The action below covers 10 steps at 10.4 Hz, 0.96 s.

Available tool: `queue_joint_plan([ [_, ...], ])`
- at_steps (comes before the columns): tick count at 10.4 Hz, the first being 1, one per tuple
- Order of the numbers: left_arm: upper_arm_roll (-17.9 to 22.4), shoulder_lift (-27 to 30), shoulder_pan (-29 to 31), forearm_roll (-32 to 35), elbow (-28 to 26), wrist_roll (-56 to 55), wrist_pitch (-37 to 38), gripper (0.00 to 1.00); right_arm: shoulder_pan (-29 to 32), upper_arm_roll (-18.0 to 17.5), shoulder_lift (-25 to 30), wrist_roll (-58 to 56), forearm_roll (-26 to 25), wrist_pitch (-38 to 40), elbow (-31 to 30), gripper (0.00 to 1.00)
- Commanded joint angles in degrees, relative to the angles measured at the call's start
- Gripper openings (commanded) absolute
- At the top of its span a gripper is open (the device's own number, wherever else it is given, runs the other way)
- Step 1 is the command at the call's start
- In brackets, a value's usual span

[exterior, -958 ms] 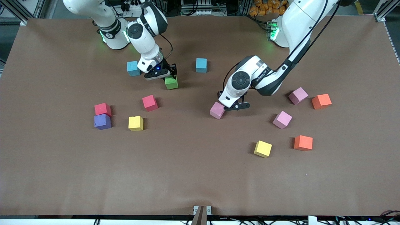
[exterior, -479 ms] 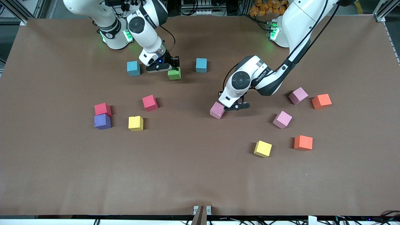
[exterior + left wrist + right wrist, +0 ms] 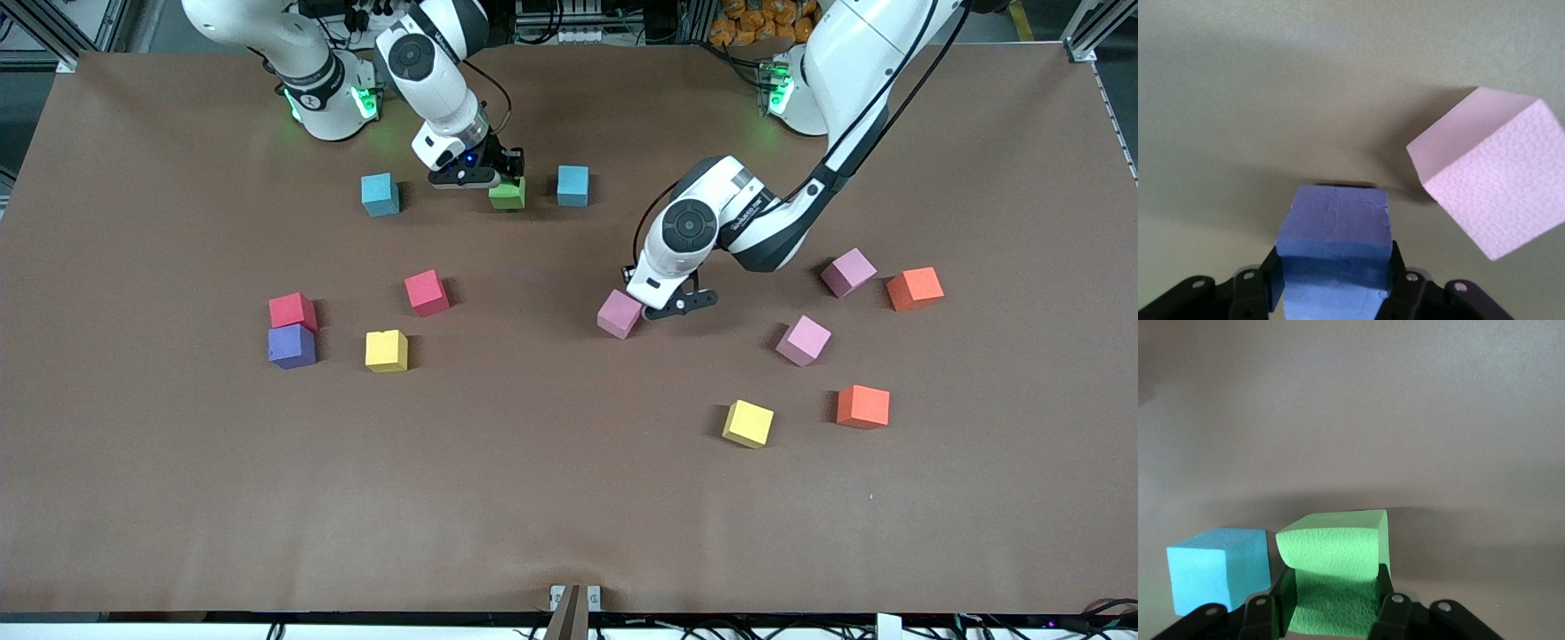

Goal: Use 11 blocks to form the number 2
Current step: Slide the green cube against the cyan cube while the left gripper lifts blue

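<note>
Toward the right arm's end of the table, up by the robots' bases, we see the right gripper [image 3: 504,180] clamped on the green block [image 3: 508,194]. It holds that block between two blue blocks [image 3: 380,194] [image 3: 573,185]. In the right wrist view the fingers [image 3: 1395,613] press both sides of the green block [image 3: 1333,573], with one blue block [image 3: 1218,575] just beside it. We cannot tell whether the green block touches the table [image 3: 569,498].

Near the middle of the table, the left gripper [image 3: 667,303] is down low, just beside a pink block [image 3: 620,313]. In the left wrist view its fingers [image 3: 1268,287] sit against both sides of a blue-violet block [image 3: 1336,233], gripping it, and the pink block [image 3: 1491,177] lies near but apart, turned at an angle. From the front view the arm hides the blue-violet block.

We find the other blocks mostly scattered singly. Toward the left arm's end lie two more pink blocks [image 3: 848,271] [image 3: 803,340], two orange blocks [image 3: 914,288] [image 3: 862,406] and a yellow block [image 3: 748,423]. Toward the right arm's end, a red block [image 3: 292,311] touches a purple block [image 3: 292,346]. Another yellow block [image 3: 387,350] and another red block [image 3: 427,292] lie near them.
</note>
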<state>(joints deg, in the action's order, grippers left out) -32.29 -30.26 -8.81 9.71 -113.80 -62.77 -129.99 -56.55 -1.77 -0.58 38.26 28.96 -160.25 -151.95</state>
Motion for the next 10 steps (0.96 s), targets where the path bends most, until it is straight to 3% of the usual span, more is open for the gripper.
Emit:
queue_joint_plan([
  [1, -1.71, 2.31, 0.11, 0.14, -1.24, -9.87, 0.44, 0.60, -2.77, 0.18, -4.41, 2.16, 1.44, -6.01, 0.60, 0.51],
  [6, -4.79, 8.97, 0.29, -2.84, -7.99, -27.74, 0.18, 0.58, -5.50, 0.10, -4.87, 6.64, 1.45, -6.22, 1.48, 0.50],
  [10, -5.49, 18.82, 0.20, -17.14, -19.41, -28.73, -7.89, 0.58, -7.09, 0.10, -4.78, 8.41, 1.45, -6.30, 1.66, 0.50],
])
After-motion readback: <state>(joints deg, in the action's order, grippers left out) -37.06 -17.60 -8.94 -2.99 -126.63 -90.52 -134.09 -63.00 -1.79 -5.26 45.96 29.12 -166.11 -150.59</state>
